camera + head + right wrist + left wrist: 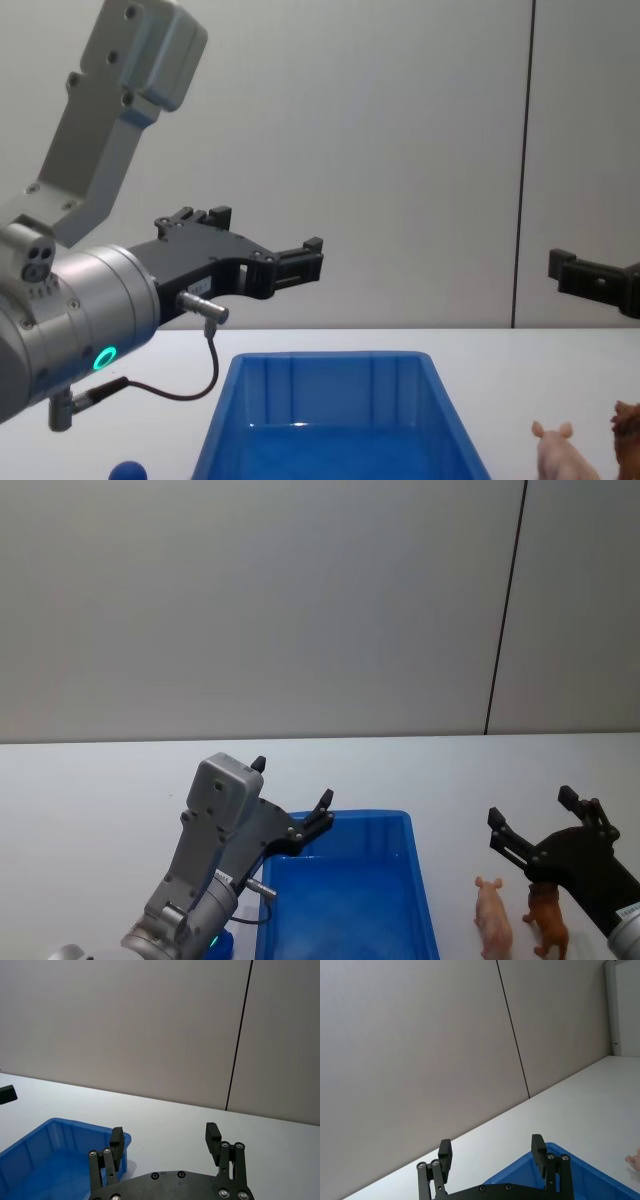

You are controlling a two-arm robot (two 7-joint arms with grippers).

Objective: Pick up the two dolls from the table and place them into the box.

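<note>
Right pincer (pixel 531 807) hangs wide open and empty high above the bench, pointing level out past the pink pig (pixel 493 915) and the brown shaggy animal (pixel 548 920), which stand side by side on the white bench (pixel 100 790) close to the right of the blue box (pixel 420 880); this placing appears meant for a first pick. Left pincer (pixel 292 782), likewise spread wide and holding nothing, is raised over the box's far left corner, apparently idle. No brand, label or writing is legible.

Silver-grey left arm (pixel 95 295), green ring light (pixel 103 357), thin cable (pixel 216 365), black left tool (pixel 491 1146)
</note>
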